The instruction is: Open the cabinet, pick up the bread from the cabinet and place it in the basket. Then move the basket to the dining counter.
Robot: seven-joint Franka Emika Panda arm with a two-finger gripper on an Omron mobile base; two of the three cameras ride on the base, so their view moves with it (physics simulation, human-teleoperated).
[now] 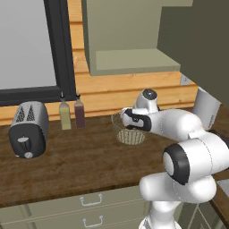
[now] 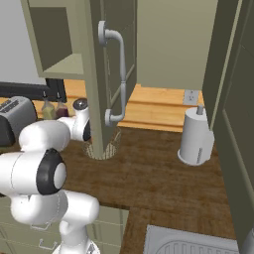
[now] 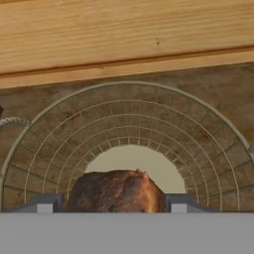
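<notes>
Where the white arm bends low over the dark wood-grain counter [image 1: 67,156] in the left base view, its wrist hides the far side of the round tan wire-mesh basket [image 1: 129,134]; a chrome toaster [image 1: 27,129] and two bottles [image 1: 71,114] stand alongside. From the right, the cabinet [image 2: 106,74] door hangs open, its curved silver handle [image 2: 119,74] foremost, beside a paper-towel roll [image 2: 196,136]. In the hand view, the end effector [image 3: 115,206] grips the crusty brown bread [image 3: 116,191] above the basket's pale base.
</notes>
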